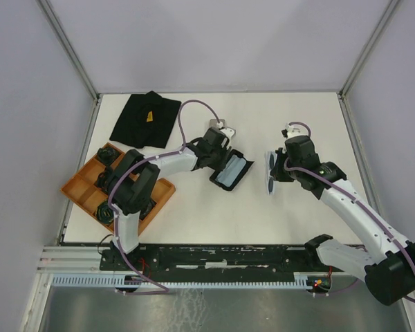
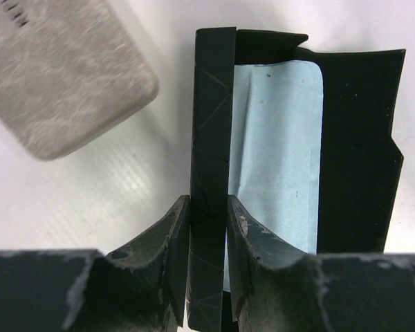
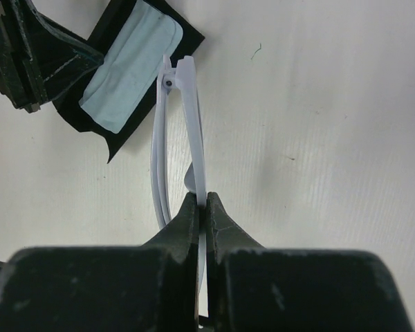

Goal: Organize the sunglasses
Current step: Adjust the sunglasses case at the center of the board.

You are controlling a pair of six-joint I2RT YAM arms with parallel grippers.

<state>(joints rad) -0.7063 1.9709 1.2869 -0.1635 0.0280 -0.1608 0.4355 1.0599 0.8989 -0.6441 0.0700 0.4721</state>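
Note:
The pale lavender sunglasses [image 3: 190, 111] are folded and hang above the white table with my right gripper [image 3: 204, 200] shut on their frame. From above they [image 1: 270, 173] show at centre right, in front of that gripper [image 1: 277, 169]. To their left lies an open black case [image 1: 232, 171] lined with a light blue cloth [image 2: 280, 152]. My left gripper [image 2: 207, 207] is shut on the case's raised side wall [image 2: 211, 138], one finger on each face. No black-framed pair shows.
A grey oblong case [image 2: 62, 69] lies just behind the black case. An orange compartment tray [image 1: 76, 187] holding dark items sits at the table's left edge. A black pouch [image 1: 145, 119] lies at the back left.

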